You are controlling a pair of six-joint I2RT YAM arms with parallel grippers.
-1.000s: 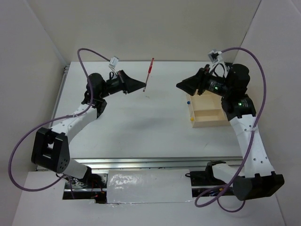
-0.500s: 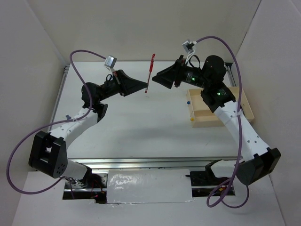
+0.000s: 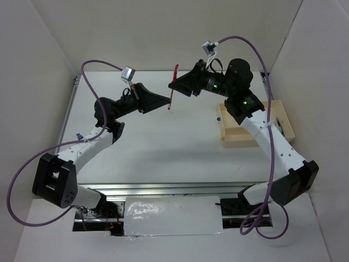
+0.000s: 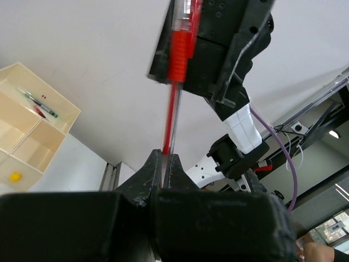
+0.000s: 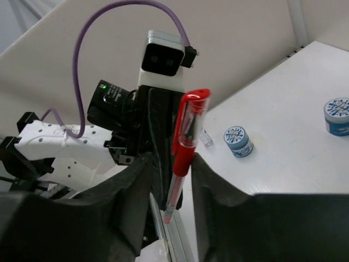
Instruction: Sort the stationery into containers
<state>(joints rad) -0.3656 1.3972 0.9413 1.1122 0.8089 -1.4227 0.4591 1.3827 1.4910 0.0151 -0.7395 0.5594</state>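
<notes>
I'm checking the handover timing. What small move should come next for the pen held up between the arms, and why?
Probably close the right end effector on the red pen: its fingers straddle the pen with gaps either side, while the left end effector pinches the pen's lower end. Only then should the left let go.

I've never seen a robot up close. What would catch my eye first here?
A red pen stands in mid-air above the middle of the table, pinched at one end by the left gripper. The right gripper has an open finger on either side of the pen. A beige tray sits off to the right, and two blue-and-white jars lie on the table.
</notes>
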